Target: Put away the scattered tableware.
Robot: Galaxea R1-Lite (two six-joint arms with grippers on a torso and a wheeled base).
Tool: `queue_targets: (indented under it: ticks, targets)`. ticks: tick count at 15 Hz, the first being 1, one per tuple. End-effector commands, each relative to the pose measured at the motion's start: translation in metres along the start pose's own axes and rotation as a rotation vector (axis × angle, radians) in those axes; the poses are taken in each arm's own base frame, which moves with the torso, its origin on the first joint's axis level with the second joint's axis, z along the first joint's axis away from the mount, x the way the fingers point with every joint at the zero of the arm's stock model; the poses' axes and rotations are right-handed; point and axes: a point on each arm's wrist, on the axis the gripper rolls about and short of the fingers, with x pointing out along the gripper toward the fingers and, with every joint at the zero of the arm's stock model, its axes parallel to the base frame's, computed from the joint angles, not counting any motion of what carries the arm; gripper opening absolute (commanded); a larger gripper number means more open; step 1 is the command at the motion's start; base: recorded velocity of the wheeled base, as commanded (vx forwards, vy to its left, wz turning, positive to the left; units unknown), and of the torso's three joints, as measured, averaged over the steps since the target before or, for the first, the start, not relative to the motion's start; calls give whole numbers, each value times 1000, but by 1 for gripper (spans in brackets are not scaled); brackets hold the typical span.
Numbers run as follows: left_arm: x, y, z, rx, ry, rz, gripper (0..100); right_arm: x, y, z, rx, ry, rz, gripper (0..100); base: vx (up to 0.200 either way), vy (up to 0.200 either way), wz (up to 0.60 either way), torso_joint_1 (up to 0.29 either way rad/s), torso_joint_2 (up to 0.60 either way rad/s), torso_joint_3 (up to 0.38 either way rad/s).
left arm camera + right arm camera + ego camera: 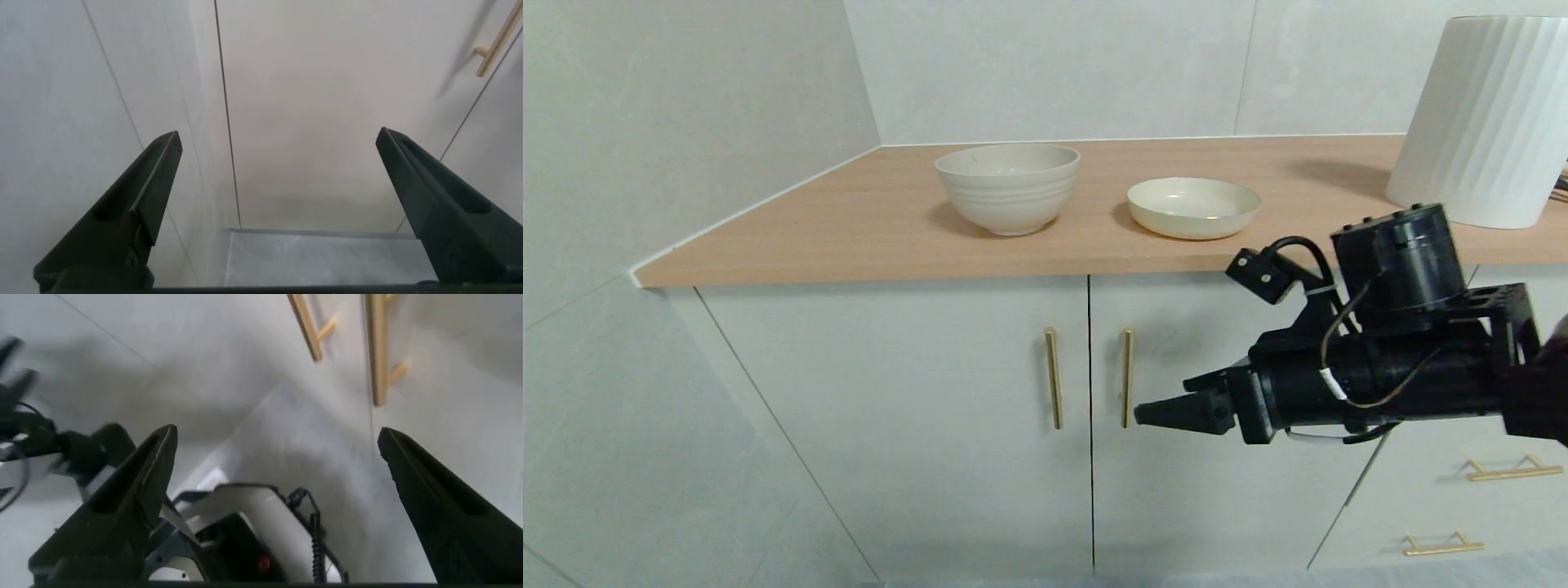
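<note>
A deep cream bowl (1009, 188) stands on the wooden countertop (849, 220), and a shallow cream dish (1192, 207) sits just to its right. My right gripper (1156, 412) hangs below the counter edge in front of the cabinet doors, pointing at the right door's gold handle (1126, 377). In the right wrist view its gripper (278, 437) is open with nothing between the fingers, and both gold handles (377, 347) lie beyond it. My left gripper (278, 143) is open and empty, facing a pale cabinet face low down.
A tall white ribbed container (1486, 122) stands at the counter's right end. Two cabinet doors meet at a seam between the left handle (1054, 377) and the right one. Drawers with gold pulls (1515, 469) sit lower right. Tiled walls close the left and back.
</note>
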Motion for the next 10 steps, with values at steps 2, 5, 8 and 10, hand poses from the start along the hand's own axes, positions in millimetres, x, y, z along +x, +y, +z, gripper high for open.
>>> queue_targets:
  ticks: [2, 5, 8, 10]
  targets:
    - [0, 0, 0, 0, 0, -1, 100, 52, -23, -15, 8, 22, -10, 100, 0, 0, 0, 0, 0, 0]
    - [0, 0, 0, 0, 0, 1, 100, 70, -33, -20, -17, -90, -43, 100, 0, 0, 0, 0, 0, 0]
    - [0, 0, 0, 0, 0, 1, 100, 75, -36, -20, 4, -123, -55, 100, 0, 0, 0, 0, 0, 0]
    - [0, 0, 0, 0, 0, 1, 100, 80, -38, -20, -1, -136, -54, 100, 0, 0, 0, 0, 0, 0]
